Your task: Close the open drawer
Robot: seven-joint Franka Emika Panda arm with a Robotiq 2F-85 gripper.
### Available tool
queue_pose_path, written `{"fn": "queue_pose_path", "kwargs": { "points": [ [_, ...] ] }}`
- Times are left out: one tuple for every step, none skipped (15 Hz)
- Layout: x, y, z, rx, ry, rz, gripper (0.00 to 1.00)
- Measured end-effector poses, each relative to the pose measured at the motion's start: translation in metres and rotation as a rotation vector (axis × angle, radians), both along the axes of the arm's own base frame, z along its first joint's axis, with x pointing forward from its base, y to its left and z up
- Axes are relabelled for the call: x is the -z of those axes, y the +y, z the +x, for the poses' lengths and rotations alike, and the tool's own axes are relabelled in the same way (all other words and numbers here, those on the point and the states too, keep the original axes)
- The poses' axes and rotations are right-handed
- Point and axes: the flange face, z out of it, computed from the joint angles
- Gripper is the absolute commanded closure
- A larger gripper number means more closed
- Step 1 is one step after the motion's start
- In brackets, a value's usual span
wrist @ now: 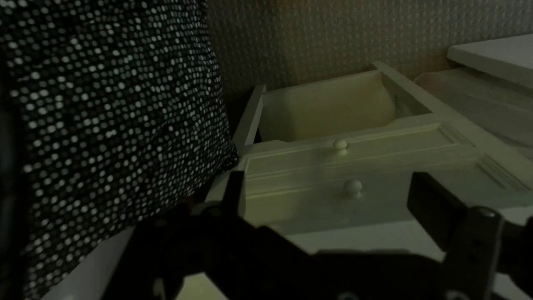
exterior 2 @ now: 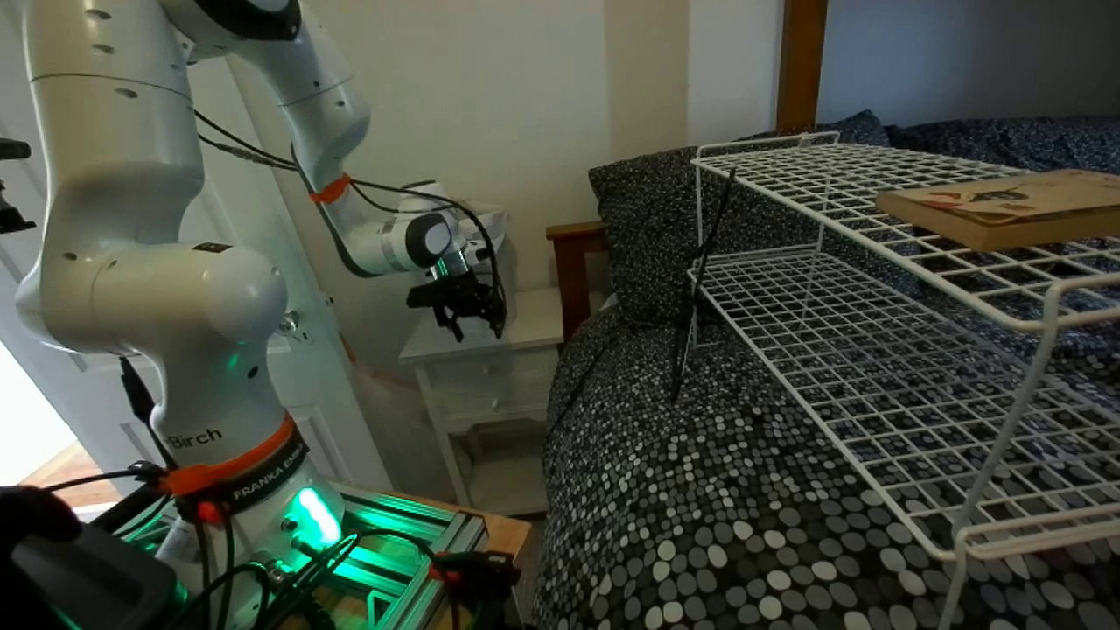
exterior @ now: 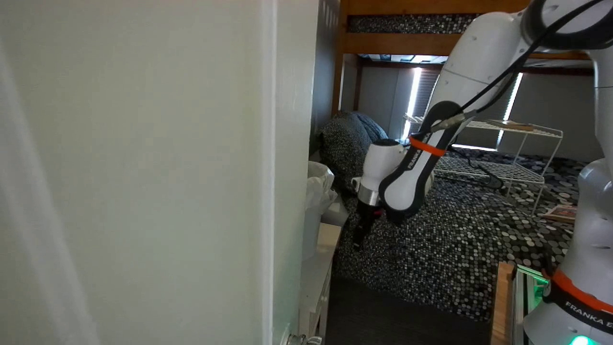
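Before the nightstand (exterior 2: 535, 317), the end effector (exterior 2: 479, 334) hangs spread, clear of the front edge and 2 drawers (wrist: 379, 193).

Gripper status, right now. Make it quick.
Gripper: open, holding nothing.

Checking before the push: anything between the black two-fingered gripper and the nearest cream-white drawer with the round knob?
Nothing visible stands between gripper and drawer in the wrist view; black, white-dotted fabric bedding lies alongside.
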Motion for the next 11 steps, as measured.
{"fn": "queue_pose_path", "kwargs": {
  "points": [
    [-0.022, -0.002, 0.002, 0.012, -0.007, 0.004, 0.00],
    [-0.043, -0.004, 0.003, 0.029, -0.019, 0.010, 0.00],
    [-0.064, -0.007, 0.003, 0.043, -0.033, 0.015, 0.00],
    [-0.086, -0.011, 0.002, 0.058, -0.047, 0.022, 0.00],
    [-0.107, -0.016, -0.001, 0.071, -0.064, 0.029, 0.00],
    [-0.127, -0.021, -0.005, 0.084, -0.077, 0.033, 0.00],
    [-0.147, -0.025, -0.010, 0.095, -0.087, 0.044, 0.00],
    [-0.166, -0.029, -0.016, 0.096, -0.101, 0.072, 0.00],
    [-0.181, -0.032, -0.023, 0.085, -0.114, 0.098, 0.00],
    [-0.192, -0.033, -0.030, 0.078, -0.126, 0.112, 0.00],
    [-0.196, -0.033, -0.035, 0.075, -0.135, 0.118, 0.00]
  ]
}}
